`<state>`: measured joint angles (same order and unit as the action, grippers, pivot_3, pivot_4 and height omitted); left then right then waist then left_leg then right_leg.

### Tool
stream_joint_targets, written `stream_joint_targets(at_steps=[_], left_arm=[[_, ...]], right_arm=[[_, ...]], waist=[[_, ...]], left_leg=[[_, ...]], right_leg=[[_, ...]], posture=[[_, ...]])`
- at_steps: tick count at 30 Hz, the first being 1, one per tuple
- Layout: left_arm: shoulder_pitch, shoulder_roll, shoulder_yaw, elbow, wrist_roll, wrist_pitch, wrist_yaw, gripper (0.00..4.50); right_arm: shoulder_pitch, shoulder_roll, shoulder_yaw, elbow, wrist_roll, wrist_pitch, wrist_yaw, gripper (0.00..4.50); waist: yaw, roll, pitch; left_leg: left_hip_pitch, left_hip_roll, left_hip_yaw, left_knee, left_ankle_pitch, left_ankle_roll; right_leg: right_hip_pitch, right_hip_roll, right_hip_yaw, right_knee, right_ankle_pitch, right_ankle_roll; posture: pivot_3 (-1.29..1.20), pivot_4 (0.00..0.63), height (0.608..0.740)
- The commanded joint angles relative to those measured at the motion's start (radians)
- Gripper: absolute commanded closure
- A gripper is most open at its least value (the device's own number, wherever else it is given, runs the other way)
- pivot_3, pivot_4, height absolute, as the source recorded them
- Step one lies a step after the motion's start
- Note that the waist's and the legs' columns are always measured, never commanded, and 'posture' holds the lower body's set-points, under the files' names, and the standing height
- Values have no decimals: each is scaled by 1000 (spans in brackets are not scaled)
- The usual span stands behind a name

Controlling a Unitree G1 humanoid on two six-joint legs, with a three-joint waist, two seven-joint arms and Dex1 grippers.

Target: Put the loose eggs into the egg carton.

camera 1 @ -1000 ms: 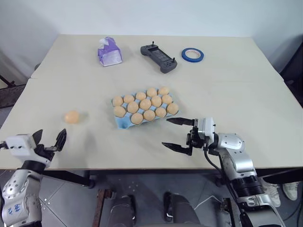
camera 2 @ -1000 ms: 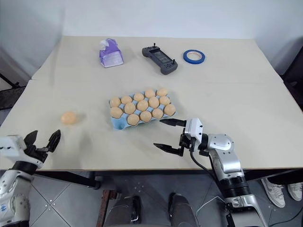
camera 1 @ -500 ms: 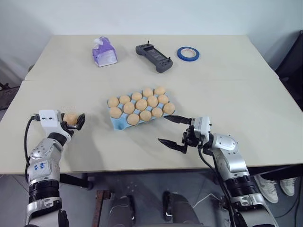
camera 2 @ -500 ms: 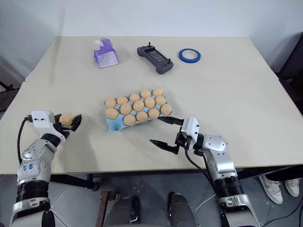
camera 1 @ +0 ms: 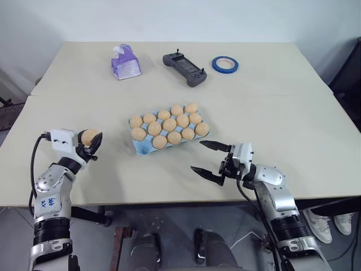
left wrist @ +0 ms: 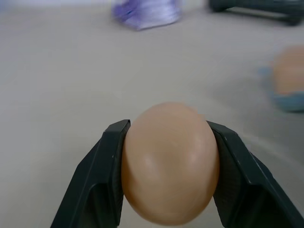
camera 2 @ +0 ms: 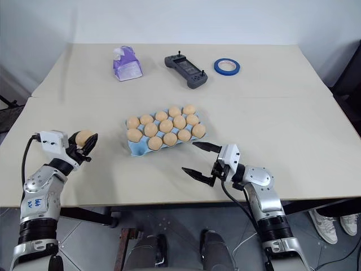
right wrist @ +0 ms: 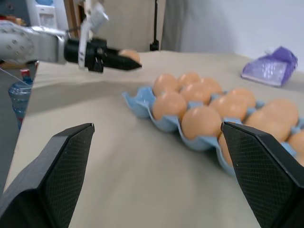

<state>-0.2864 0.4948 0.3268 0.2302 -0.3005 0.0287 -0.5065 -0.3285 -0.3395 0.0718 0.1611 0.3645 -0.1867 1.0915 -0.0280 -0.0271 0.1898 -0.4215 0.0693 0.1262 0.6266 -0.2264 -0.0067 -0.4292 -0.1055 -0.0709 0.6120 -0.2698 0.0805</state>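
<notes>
One loose egg, pale tan-orange, is clamped between the black fingers of my left gripper, which is shut on it well above the table, left of the egg carton. Up close in the left wrist view, the egg sits squarely between both fingers. The light blue carton holds several eggs, and its near-left corner cup is empty. My right gripper stands open just off the carton's near right corner, pointing left with nothing between its fingers. The carton lies ahead of it in the right wrist view.
At the back of the table lie a purple tissue pack, a black handheld controller and a blue tape roll. Bare tabletop separates the held egg from the carton. The table's front edge runs just behind both grippers.
My left gripper came forward from the table's front edge to the egg, shut on it and carried it slightly toward the carton. The right gripper stayed put, still open.
</notes>
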Motion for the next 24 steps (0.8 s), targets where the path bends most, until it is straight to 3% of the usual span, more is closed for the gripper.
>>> stream_joint_targets(at_steps=[1,9,16,24], left_arm=[[-10,15,-126,-133,-36,1,-185,2193],[-109,-14,-274,-10,49,-6,-266,2193],[-121,2,-236,14,16,-25,-296,311],[51,178,-105,-108,-66,-12,-422,311]], right_arm=[[24,-26,-34,-51,-1,-7,-31,0],[72,-50,-55,-89,-9,-17,-87,0],[84,-46,-45,-145,-5,-9,-117,0],[101,-78,-70,-133,2,-2,-113,0]], waist=[[3,0,0],[0,0,0],[0,0,0],[-1,0,0]], left_leg=[[0,0,0,0,0,0],[0,-2,0,1,0,0],[1,-2,0,3,0,0],[0,3,0,2,0,0]], right_leg=[[0,0,0,0,0,0],[0,7,1,0,0,0],[0,8,1,2,0,-1],[-1,7,1,3,-1,-2]], posture=[[0,150,740],[0,150,740],[0,150,740],[0,150,740]])
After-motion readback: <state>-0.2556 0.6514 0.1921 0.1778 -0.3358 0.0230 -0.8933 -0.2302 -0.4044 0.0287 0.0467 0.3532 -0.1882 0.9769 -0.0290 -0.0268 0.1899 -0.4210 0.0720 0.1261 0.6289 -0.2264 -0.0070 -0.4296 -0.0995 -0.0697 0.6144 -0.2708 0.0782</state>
